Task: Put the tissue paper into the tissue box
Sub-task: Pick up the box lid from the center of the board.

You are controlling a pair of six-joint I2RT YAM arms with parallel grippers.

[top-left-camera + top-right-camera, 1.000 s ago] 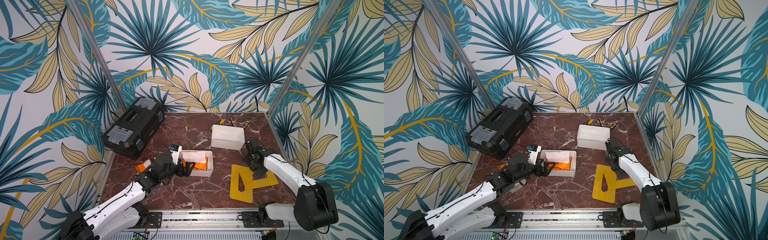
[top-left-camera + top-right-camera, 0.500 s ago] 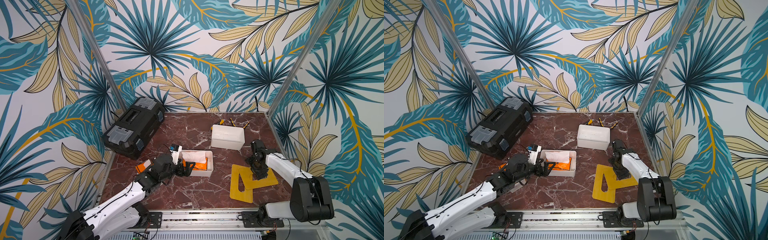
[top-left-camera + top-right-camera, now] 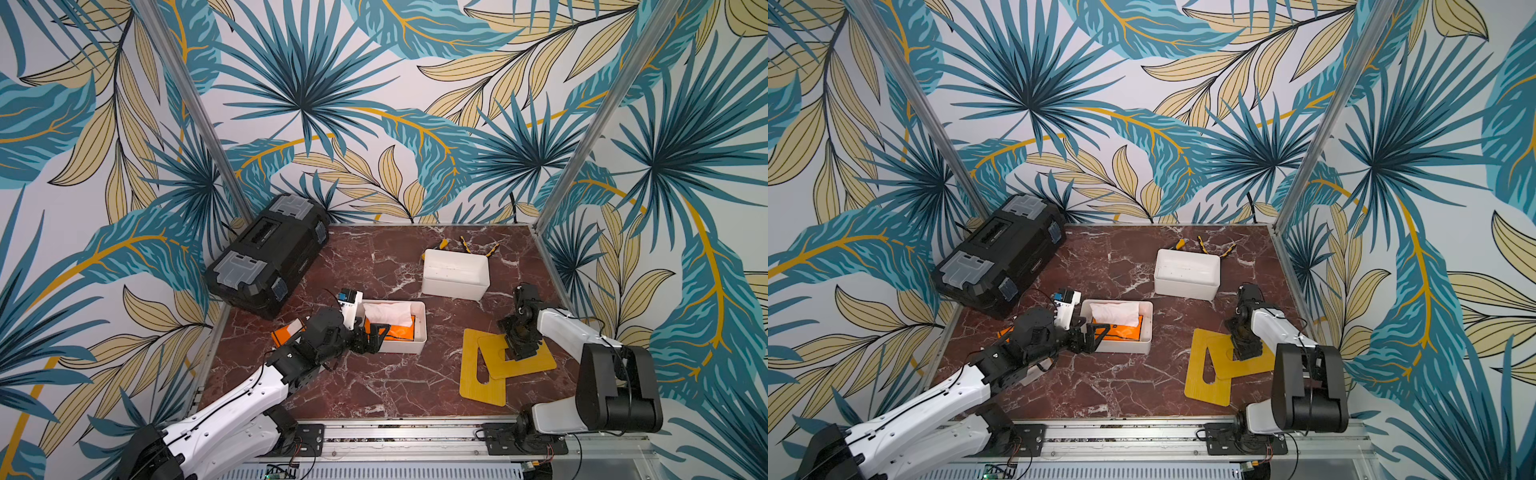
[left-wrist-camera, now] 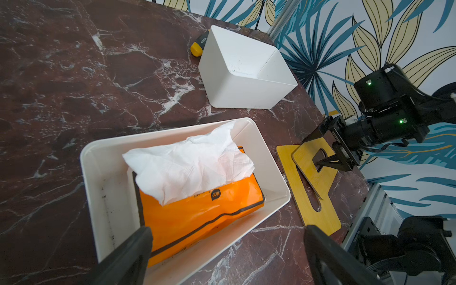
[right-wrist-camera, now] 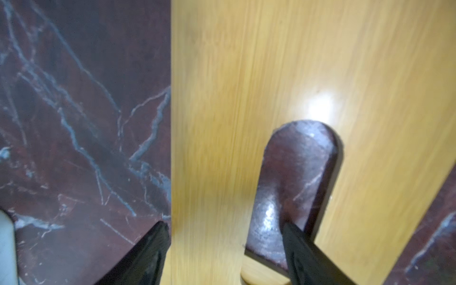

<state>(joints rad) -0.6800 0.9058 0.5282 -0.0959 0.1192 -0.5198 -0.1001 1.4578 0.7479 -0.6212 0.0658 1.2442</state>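
Bright, even light — right wrist view blurred, glare on yellow board [image 5: 320, 106].

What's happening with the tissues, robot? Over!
Left fingers open at the white box. Right fingers open astride the wooden lid, one in its slot. Tissue pack in the box, tissue sticking up. Box top uncovered.

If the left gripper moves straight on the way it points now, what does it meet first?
Most likely the near wall of the white box, then the orange tissue pack inside it; depth is unclear.
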